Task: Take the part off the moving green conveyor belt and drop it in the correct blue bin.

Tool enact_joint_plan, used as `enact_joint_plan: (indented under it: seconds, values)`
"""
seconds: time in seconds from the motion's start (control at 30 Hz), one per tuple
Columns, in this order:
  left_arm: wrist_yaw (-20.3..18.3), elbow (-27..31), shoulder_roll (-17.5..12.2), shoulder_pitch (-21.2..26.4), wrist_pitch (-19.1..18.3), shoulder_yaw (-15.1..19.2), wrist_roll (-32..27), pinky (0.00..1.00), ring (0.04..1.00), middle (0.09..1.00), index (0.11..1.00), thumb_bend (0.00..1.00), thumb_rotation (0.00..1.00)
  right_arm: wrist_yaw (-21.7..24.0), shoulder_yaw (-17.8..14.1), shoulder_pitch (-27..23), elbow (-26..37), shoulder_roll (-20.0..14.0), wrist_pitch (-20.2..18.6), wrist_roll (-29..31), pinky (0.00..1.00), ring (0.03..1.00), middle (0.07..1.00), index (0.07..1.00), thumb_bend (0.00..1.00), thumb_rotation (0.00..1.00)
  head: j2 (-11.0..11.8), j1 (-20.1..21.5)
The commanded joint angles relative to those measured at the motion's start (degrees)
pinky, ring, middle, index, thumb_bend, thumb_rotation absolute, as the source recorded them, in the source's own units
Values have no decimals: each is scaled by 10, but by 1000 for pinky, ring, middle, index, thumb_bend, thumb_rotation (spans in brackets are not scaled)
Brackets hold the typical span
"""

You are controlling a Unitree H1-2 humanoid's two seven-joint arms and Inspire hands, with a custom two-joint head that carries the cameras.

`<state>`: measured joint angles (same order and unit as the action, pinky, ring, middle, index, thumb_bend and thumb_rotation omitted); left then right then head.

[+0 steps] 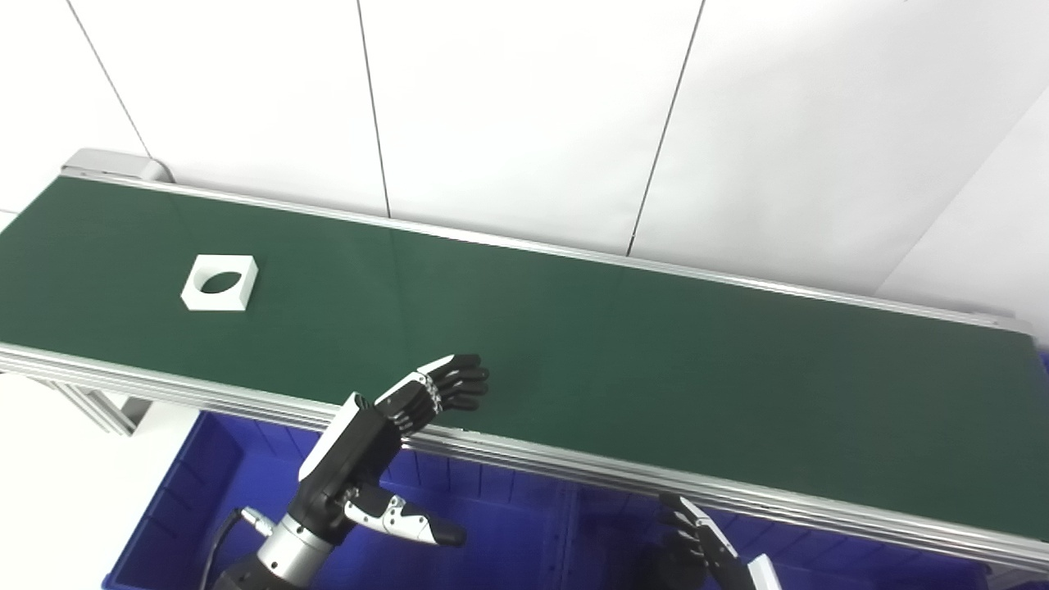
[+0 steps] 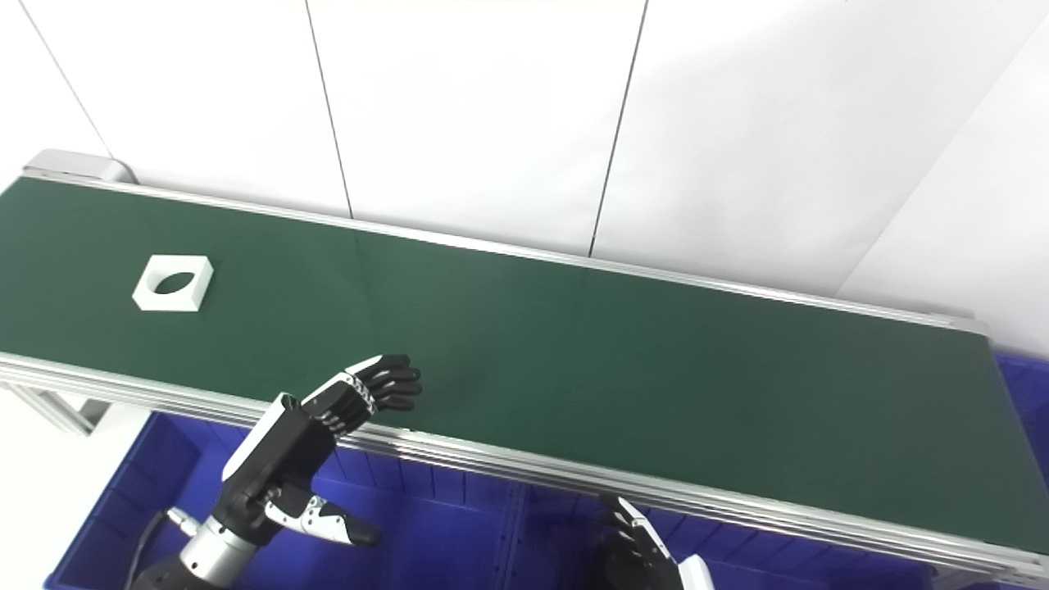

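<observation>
A long green belt [image 1: 574,344] is shown running across the picture from upper left to lower right, edged by aluminium rails, with a white panelled wall behind it. One white part [image 1: 219,283] lies flat on the belt toward its left end: a square block with a round hole through its middle, so no long axis is offered; its sides sit slightly skewed to the belt's rails. Nothing touches it. Below the belt's near rail, blue bins [image 1: 492,524] are seen, with ribbed walls and a divider between compartments; which bin is the correct one cannot be told. The left hand [image 1: 385,442] is raised over the belt's near rail, its fingers [image 1: 451,383] held together and a little curled, reaching onto the belt, its thumb spread away below; it is open and nothing is held in it. The part lies to the left of this hand and farther across the belt, well apart from it. The right hand [image 2: 647,553] is seen only in part at the bottom edge, under the belt's near rail and above a bin; whether it is open or closed cannot be told. The left hand is judged much the nearer to the part, so the pick would likely fall to it.
</observation>
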<state>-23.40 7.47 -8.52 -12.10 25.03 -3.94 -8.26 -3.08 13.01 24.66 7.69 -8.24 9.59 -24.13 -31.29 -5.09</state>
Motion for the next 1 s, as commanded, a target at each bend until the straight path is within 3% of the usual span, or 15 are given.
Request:
enact_joint_plan:
  seconds: [0.0,0.43,0.63,0.77,0.97]
  values:
    - [12,23,-7,15,4,4,-2,791,833,861,865,938,227,-12,-4,-3,3,-3,38,1,674,742,796,856,813,175,5,-6]
    - [64,32,-26,71,-21,24,96,816,871,878,876,888,278,-10,-15,-11,-17,-11,57,14,677,745,785,847,815,130,27,-46]
    - [71,32,-25,79,-23,18,110,796,863,875,882,853,247,0,-20,-12,-27,-18,71,37,687,773,808,868,799,107,36,-84]
    - [78,32,-20,80,-24,13,119,799,867,881,880,847,233,4,-22,-11,-21,-19,54,38,690,774,809,876,801,114,40,-101]
    - [90,29,-18,84,-27,12,130,802,872,885,876,855,246,3,-23,-9,-20,-18,55,43,716,788,820,888,799,95,41,-98]
